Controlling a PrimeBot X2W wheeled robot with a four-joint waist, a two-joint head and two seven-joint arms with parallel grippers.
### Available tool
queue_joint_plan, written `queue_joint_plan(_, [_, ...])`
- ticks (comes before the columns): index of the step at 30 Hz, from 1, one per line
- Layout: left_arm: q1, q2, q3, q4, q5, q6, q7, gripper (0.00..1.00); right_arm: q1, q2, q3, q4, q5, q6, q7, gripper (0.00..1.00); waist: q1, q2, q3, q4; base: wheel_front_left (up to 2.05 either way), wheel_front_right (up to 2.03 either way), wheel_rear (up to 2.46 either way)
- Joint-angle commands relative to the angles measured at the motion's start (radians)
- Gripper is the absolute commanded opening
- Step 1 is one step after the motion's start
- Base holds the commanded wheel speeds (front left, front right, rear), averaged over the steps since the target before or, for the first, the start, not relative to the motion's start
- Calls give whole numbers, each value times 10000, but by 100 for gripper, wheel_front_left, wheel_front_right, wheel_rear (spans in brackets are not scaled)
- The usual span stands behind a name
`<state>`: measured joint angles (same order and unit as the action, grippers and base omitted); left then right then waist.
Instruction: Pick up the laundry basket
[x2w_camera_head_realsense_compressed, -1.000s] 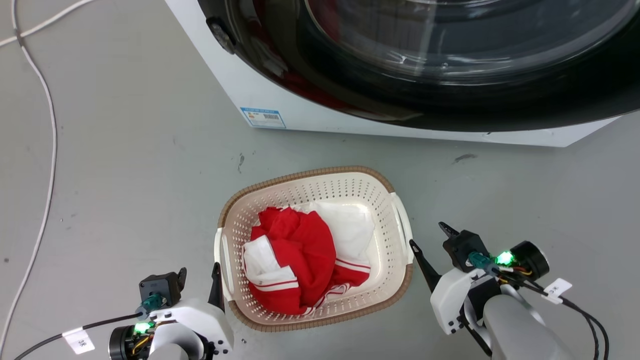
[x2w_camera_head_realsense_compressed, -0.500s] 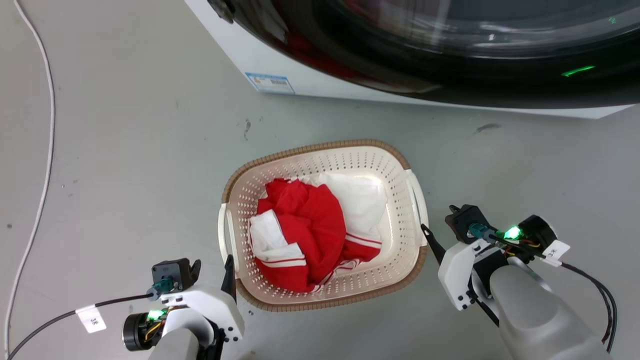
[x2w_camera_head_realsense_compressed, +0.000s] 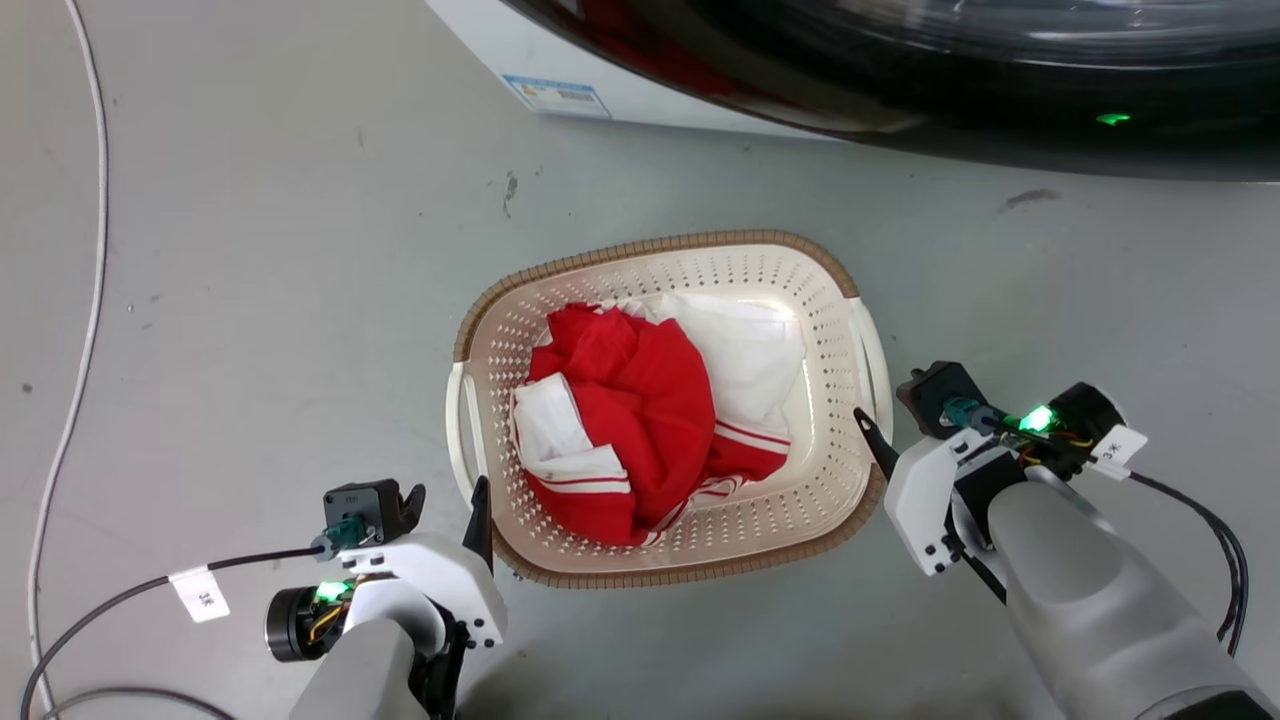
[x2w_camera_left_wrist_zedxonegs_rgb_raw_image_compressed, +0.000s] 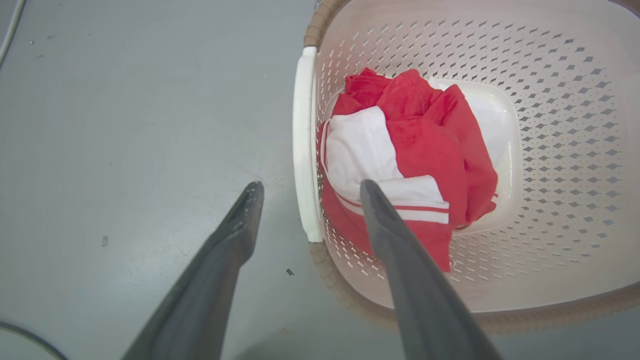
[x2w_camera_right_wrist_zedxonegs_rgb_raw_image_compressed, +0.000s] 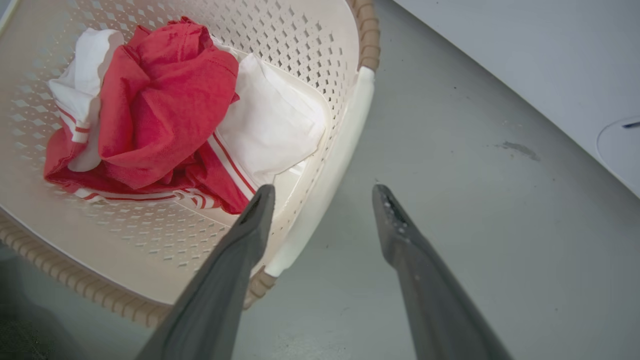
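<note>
The laundry basket (x2w_camera_head_realsense_compressed: 640, 250) stands on the grey floor, cream and perforated with a brown woven rim, and holds a red and white garment (x2w_camera_head_realsense_compressed: 640, 420). My left gripper (x2w_camera_head_realsense_compressed: 445, 505) is open at the near end of the left white handle (x2w_camera_head_realsense_compressed: 458, 430). In the left wrist view that handle (x2w_camera_left_wrist_zedxonegs_rgb_raw_image_compressed: 302, 150) lies between the open gripper's (x2w_camera_left_wrist_zedxonegs_rgb_raw_image_compressed: 310, 186) fingers. My right gripper (x2w_camera_head_realsense_compressed: 890, 405) is open beside the right handle (x2w_camera_head_realsense_compressed: 878, 350). In the right wrist view the right handle (x2w_camera_right_wrist_zedxonegs_rgb_raw_image_compressed: 345, 140) runs between this gripper's (x2w_camera_right_wrist_zedxonegs_rgb_raw_image_compressed: 324, 190) fingers, one finger over the basket's inside.
The white washing machine (x2w_camera_head_realsense_compressed: 480, 30) with its dark round door (x2w_camera_head_realsense_compressed: 900, 80) stands just beyond the basket. A white cable (x2w_camera_head_realsense_compressed: 95, 250) trails along the floor at the far left. Grey floor surrounds the basket on all sides.
The whole picture has shifted, so the camera has moved: basket and machine now sit higher and further right. Both grippers stay open at the basket's handles, a little closer to them.
</note>
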<state>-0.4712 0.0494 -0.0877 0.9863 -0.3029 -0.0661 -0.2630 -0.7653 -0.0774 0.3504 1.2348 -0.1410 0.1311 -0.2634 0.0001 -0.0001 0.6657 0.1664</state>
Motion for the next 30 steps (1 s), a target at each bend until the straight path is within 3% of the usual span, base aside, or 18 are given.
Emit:
queue_joint_plan(1, [-171,17,-56,25,-62,51,-28,100,-216,-5,35,95,-100,-7,-19,100,-1,1,144,52,0,0,0])
queue_joint_plan(21, [-901,18,-1394,731,-1136,9,-28,100,-865,20,131,517,-112,-7,792,100,-1,1,959,211,0,0,0])
queue_joint_plan(22, [-950,18,-1476,805,-1195,-1,-28,100,-892,22,143,518,-120,-7,831,90,-1,1,991,211,0,0,0])
queue_joint_plan(23, [-999,15,-1560,887,-1277,-21,-28,86,-920,20,153,519,-122,-7,845,60,-1,1,1017,210,0,0,0])
queue_joint_plan(24, [-1050,17,-1647,947,-1342,-53,-28,11,-948,14,157,520,-121,-7,836,33,-1,1,1041,210,0,0,0])
queue_joint_plan(25, [-1089,17,-1751,1039,-1411,-96,-28,0,-976,9,156,522,-121,-7,839,0,-1,1,1065,209,0,0,0])
queue_joint_plan(30, [-1299,29,-2075,1244,-1650,-47,-28,0,-918,18,177,533,-79,10,883,0,-1,1,1072,218,0,0,0])
